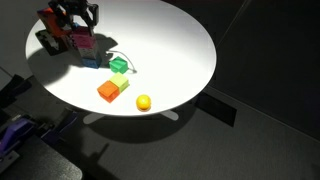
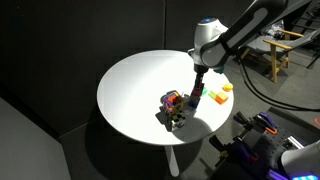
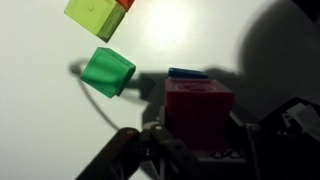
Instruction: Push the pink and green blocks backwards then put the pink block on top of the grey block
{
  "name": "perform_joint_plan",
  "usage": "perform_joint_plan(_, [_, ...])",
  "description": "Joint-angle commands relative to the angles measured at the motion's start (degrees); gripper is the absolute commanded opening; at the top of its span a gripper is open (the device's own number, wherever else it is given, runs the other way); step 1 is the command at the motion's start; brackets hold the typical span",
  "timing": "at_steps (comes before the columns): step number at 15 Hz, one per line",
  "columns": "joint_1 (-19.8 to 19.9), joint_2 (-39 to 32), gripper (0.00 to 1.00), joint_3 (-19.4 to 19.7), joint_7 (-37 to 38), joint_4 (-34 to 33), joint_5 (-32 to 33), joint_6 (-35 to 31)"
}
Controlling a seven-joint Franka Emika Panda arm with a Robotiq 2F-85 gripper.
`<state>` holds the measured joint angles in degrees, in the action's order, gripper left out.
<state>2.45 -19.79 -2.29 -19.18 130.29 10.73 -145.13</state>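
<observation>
My gripper hangs over the back left of the round white table. In the wrist view its fingers sit close on both sides of the pink block, gripping it. A strip of the grey block shows just beyond the pink block; I cannot tell if they touch. The green block lies on the table up and to the left. In an exterior view the gripper is above the pink block, with the grey block below it and the green block beside it.
A lime-green cube and an orange cube lie together near the table's front edge, with a yellow ball beside them. A multicoloured toy cluster stands at the far left. The arm reaches in from the side.
</observation>
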Motion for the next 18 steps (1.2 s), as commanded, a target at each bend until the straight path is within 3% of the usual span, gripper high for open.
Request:
perform_joint_plan(1, [-0.3, -0.9, 0.30, -0.3, 0.7, -1.1, -1.1, -0.5])
perform_joint_plan(6, [-0.3, -1.5, 0.33, -0.2, 0.7, -1.2, -0.7, -0.5])
perform_joint_plan(8, [-0.2, -1.6, 0.78, -0.1, 0.7, -1.3, -0.6, -0.5])
perform_joint_plan(10, [-0.2, -1.5, 0.85, -0.1, 0.6, -1.2, -0.6, -0.5])
perform_joint_plan(12, [-0.1, -1.0, 1.00, -0.2, 0.4, -0.8, -0.7, -0.3])
perform_joint_plan(18, [0.0, 1.0, 1.00, -0.2, 0.8, 0.4, -1.2, 0.8])
